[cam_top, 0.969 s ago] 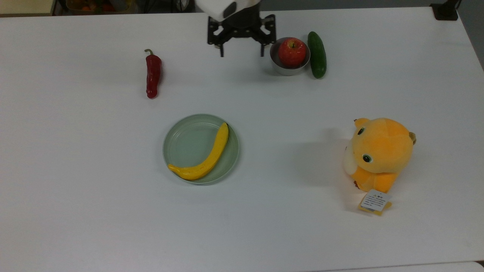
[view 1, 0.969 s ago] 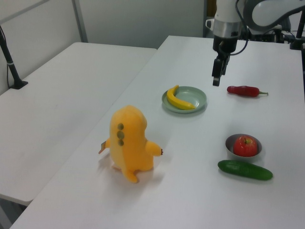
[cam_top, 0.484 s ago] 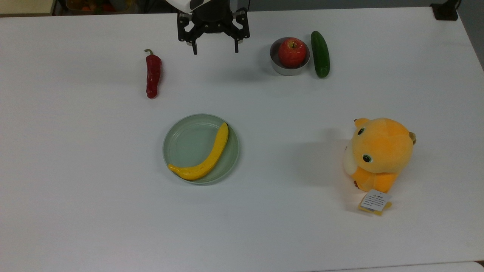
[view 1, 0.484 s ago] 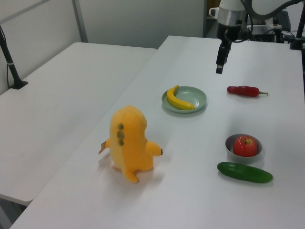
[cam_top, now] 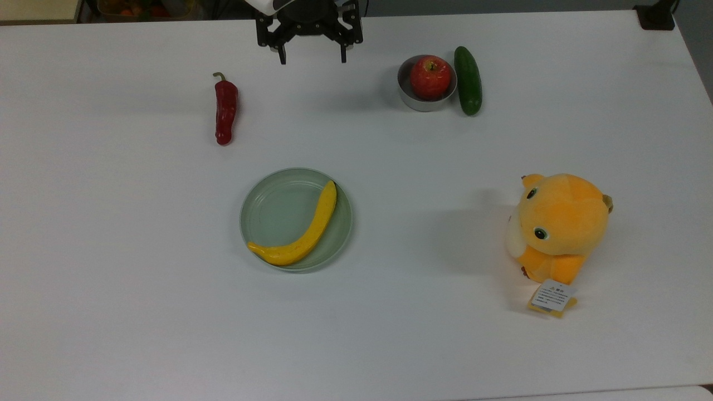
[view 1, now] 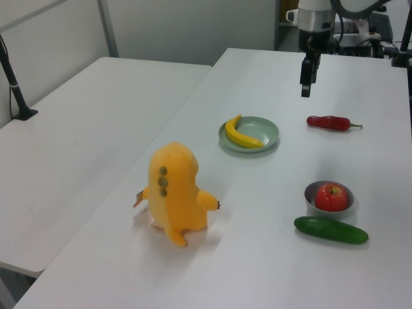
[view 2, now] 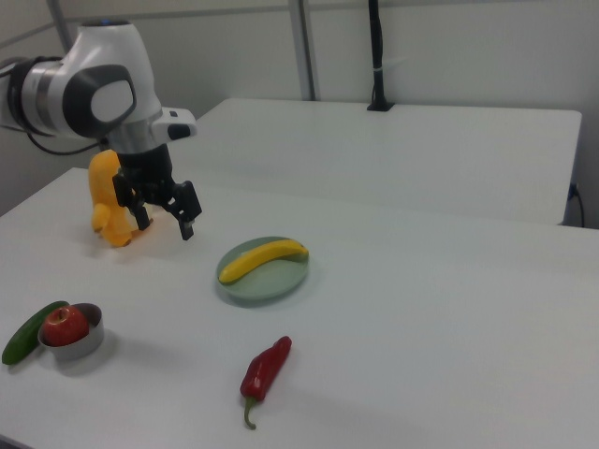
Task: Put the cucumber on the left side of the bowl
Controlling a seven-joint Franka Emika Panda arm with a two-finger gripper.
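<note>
claw: hung empty above the far strip of the tabletop, fingers spread wide and pointing down; in the right view the same claw showed its two fingers well apart with nothing between them.

bowl: stood to the top view's right of the claw, between claw and cucumber, with a red apple sitting in it.

cucumber: lay flat on the tabletop just beside the bowl's rim on the top view's right, apparently touching it or very nearly so.

long axis: ran near-to-far in the top view, almost parallel to the view's vertical edge, so its length lay alongside the bowl rather than pointing at it.

direction from claw: the cucumber lay well apart from the claw toward the top view's right, on the bowl's far side from it; in the left view the cucumber sat in front of the bowl, with the claw far behind.

finger line: the fingers were spread across the top view's left-right, which seemed already set to close across the cucumber's narrow width.

judgement: any approach would have to clear bowl and apple first.
</note>
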